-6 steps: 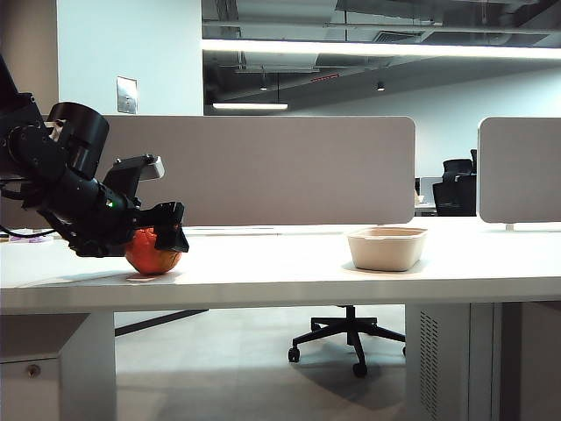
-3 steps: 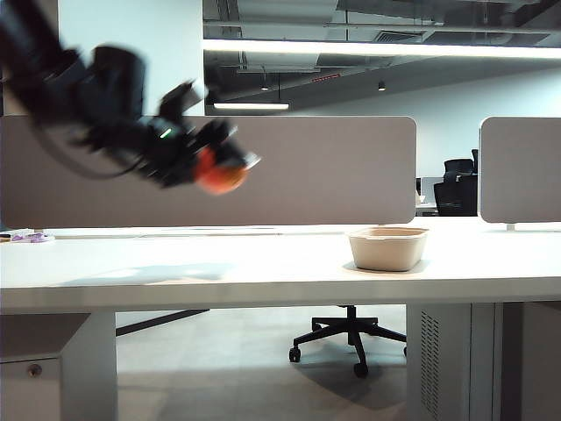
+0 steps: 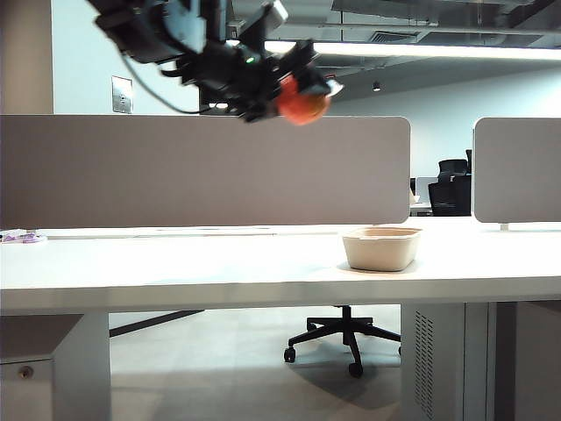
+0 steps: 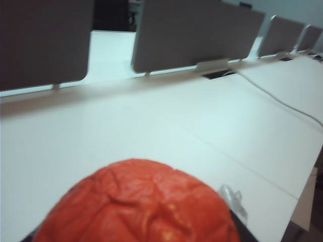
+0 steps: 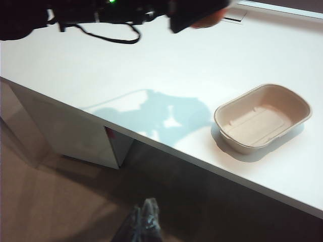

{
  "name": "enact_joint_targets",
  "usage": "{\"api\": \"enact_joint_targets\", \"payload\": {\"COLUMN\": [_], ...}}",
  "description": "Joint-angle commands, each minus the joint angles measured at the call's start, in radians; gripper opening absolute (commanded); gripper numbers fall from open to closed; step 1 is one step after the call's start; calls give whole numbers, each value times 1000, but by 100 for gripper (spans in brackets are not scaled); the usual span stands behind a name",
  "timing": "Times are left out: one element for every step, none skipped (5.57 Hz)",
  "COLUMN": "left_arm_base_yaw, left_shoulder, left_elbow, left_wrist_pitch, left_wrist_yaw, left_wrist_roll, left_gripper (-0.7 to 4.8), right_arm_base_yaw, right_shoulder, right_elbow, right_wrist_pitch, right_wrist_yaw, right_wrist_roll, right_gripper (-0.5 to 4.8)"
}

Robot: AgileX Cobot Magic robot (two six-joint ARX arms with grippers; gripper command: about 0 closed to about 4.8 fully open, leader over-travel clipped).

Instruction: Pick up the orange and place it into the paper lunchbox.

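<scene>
1. The orange [image 3: 303, 103] is airborne, high above the surface [image 3: 219, 263], level with the ceiling lights in the exterior view. It is reddish-orange with a wrinkled skin.
2. The left gripper [image 3: 307, 92] is pinching the orange. Its dark fingers sit against the fruit, which protrudes at the gripper's tip. The arm reaches in from the upper left of the exterior view.
3. In the left wrist view the orange [image 4: 139, 204] fills the near foreground, with the white surface [image 4: 151, 126] far beneath it. The gripper fingers are largely hidden behind the fruit there.
4. The lunchbox [image 3: 380, 247] stands upright on the surface, right of centre in the exterior view. It is well apart from the orange, lower and further right. The orange has not reached a point above it.
5. In the right wrist view the lunchbox [image 5: 262, 118] shows a bare interior. The left arm's shadow [image 5: 151, 113] falls on the surface beside it.
6. The left gripper [image 5: 194, 12] appears at the edge of the right wrist view, dark and blurred.
7. The right gripper appears at the bottom of the right wrist view; it is shut and empty.
8. Grey partitions [image 3: 206, 171] stand behind the surface.
</scene>
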State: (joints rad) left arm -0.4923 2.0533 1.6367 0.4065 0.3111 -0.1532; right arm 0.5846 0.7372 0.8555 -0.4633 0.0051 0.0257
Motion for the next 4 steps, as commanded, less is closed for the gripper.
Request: {"api": "enact_joint_targets", "payload": {"left_arm_base_yaw": [-90,-109,-115,-134], "left_shoulder": [209,298,327,371], "left_elbow": [208,266,280,285], "left_wrist_pitch": [-9,-9,-8,1], "left_wrist_yaw": [-46,-68,-72,-117], "left_wrist_roll": [3,-8,-28,-39], "left_gripper": [268,268,268,268], "right_arm_base_yaw": [1,1,1,1], "right_shoulder": [-19,-19,-19,-19], "right_elbow": [29,37,39,40], "right_wrist_pitch": [14,12,10,10], "right_wrist_yaw": [4,4,3,3], "right_wrist_roll": [0,0,0,1], "right_gripper": [-5,-5,-5,-5]}}
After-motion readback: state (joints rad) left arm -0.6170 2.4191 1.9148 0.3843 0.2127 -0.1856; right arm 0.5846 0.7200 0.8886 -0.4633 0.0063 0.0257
